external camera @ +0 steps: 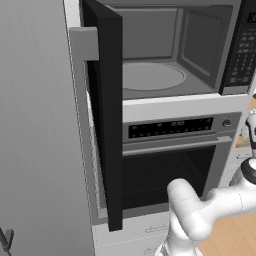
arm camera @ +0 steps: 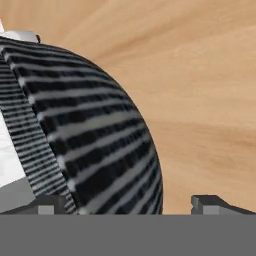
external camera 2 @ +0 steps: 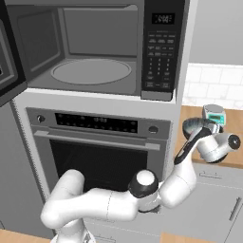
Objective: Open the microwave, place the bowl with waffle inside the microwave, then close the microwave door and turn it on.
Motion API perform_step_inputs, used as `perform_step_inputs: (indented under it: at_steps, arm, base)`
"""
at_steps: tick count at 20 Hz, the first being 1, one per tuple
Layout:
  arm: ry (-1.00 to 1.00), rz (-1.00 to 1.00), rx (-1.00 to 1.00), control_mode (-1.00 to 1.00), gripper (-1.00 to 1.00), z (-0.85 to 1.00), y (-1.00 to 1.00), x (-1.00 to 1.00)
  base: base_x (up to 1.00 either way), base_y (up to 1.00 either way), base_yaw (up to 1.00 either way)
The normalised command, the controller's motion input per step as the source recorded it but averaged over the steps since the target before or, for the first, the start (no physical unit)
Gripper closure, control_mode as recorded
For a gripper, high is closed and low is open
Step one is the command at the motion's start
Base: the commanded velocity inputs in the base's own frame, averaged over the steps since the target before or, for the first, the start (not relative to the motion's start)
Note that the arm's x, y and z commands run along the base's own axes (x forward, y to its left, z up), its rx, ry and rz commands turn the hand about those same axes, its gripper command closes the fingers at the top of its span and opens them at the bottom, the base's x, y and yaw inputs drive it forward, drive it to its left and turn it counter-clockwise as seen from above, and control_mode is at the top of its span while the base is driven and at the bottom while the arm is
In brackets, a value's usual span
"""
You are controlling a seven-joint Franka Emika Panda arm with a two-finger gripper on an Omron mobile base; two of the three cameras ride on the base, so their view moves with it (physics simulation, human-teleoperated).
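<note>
Both pincer (arm camera: 130, 205) fingertips stand apart around the bowl (arm camera: 85, 130) on the counter (arm camera: 200, 100).

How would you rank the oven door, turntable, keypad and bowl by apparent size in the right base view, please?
1. Oven door, though the arm hides part of it.
2. Turntable.
3. Keypad.
4. Bowl, partly hidden by the arm, on the counter.

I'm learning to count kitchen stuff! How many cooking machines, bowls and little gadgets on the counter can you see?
Cooking machines: 2, the microwave with its microwave door open, and the oven below it.
Bowls: 1, the bowl on the wooden counter, by the open gripper.
Little gadgets: 1, a small device with a screen.
Total: 4
</note>
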Motion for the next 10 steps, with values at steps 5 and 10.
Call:
perform_step_inputs:
  at_steps: [5,10]
  arm:
    - [0.13,-0.01,0.0,-1.0,1.0,-0.19,-0.28,0.32]
    - [0.12,0.0,0.02,-1.0,1.0,-0.17,-0.46,0.11]
  base:
    - [0.0,0.0,0.0]
    - [0.0,0.0,0.0]
